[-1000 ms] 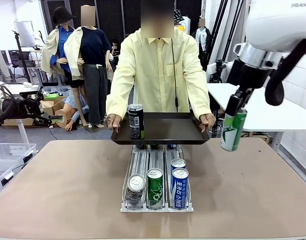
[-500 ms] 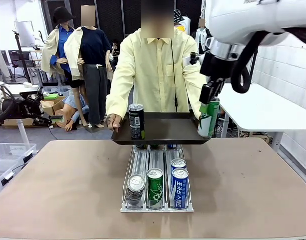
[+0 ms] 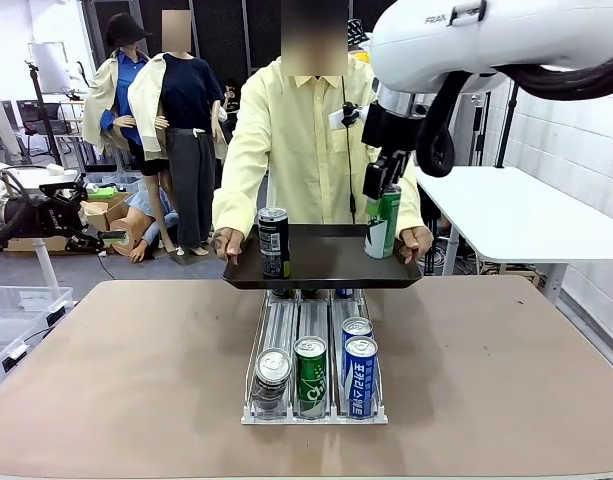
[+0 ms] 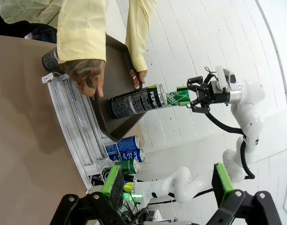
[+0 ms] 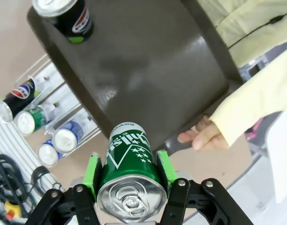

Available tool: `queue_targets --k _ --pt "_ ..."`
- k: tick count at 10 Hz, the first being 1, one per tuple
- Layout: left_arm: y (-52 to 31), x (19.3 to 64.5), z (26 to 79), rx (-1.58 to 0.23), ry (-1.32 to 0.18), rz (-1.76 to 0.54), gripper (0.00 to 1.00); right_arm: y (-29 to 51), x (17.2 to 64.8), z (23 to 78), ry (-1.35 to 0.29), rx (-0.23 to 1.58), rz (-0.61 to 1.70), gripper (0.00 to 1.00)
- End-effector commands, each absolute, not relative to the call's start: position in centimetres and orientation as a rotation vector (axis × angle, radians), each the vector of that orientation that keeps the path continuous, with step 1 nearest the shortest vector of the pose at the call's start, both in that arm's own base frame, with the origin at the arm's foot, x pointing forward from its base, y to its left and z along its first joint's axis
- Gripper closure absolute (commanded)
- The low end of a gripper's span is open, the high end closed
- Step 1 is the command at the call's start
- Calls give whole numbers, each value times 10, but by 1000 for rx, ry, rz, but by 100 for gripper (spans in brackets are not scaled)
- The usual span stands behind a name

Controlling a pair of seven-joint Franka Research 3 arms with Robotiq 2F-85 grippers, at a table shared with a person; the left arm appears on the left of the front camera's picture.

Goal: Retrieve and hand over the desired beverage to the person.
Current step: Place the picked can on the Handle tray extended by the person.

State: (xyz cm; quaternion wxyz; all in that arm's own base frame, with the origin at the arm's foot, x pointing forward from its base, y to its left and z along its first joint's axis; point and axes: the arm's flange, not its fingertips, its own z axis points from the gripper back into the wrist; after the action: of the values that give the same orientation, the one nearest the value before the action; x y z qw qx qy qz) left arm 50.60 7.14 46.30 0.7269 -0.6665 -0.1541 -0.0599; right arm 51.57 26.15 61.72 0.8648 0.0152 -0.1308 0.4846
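The right gripper (image 3: 384,190) clamps the tall green soda can (image 3: 383,222) over the person's (image 3: 316,140) dark rectangular tray (image 3: 326,262), beside a black cola can (image 3: 273,242), while the left gripper (image 4: 166,183) hangs wide apart.

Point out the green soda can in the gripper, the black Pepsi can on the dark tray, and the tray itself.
green soda can (image 3: 383,222), front view, label at mid-body.
black Pepsi can (image 3: 273,243), front view, side label.
dark tray (image 3: 321,262), front view, bare floor between the cans.
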Motion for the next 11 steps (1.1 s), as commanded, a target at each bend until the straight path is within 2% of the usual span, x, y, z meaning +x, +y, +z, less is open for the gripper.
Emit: queue_targets --k 1,11 --pt "72 504 465 -1460 -347 -129 0 279 544 627 -245 -15 1024 100" --pt "72 504 465 -1460 -347 -129 0 284 591 578 -210 60 986 100"
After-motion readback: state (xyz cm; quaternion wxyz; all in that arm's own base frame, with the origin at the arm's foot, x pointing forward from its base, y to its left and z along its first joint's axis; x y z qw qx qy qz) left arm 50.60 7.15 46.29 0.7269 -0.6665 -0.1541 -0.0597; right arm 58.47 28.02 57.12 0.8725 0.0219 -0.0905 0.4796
